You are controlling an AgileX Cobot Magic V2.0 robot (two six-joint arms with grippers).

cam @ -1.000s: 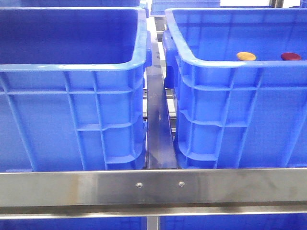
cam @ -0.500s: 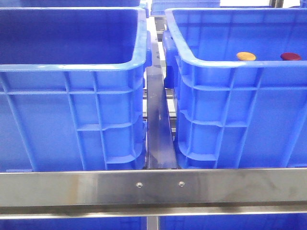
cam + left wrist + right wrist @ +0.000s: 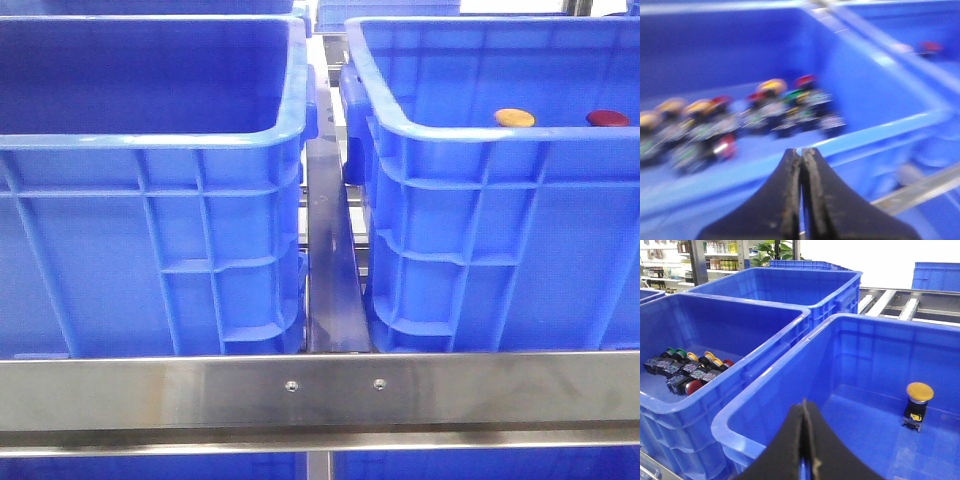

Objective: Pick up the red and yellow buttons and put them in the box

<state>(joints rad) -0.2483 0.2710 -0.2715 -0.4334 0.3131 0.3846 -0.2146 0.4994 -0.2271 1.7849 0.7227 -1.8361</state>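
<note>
Two matching blue crates stand side by side. In the front view, a yellow button (image 3: pixel 514 117) and a dark red button (image 3: pixel 606 117) show just over the rim of the right crate (image 3: pixel 480 132). The right wrist view shows the yellow button (image 3: pixel 919 392) on a black body on that crate's floor (image 3: pixel 765 395); the red one is out of that view. My right gripper (image 3: pixel 804 403) is shut and empty above this crate's near rim. My left gripper (image 3: pixel 801 150) is shut and empty above the near rim of the left crate (image 3: pixel 880 132). Neither gripper shows in the front view.
The left crate (image 3: pixel 150 135) holds several push buttons with red, yellow and green caps (image 3: pixel 765 107), also seen in the right wrist view (image 3: pixel 687 370). A steel rail (image 3: pixel 320 390) crosses in front. More blue crates (image 3: pixel 790 287) and a roller conveyor (image 3: pixel 900 305) lie beyond.
</note>
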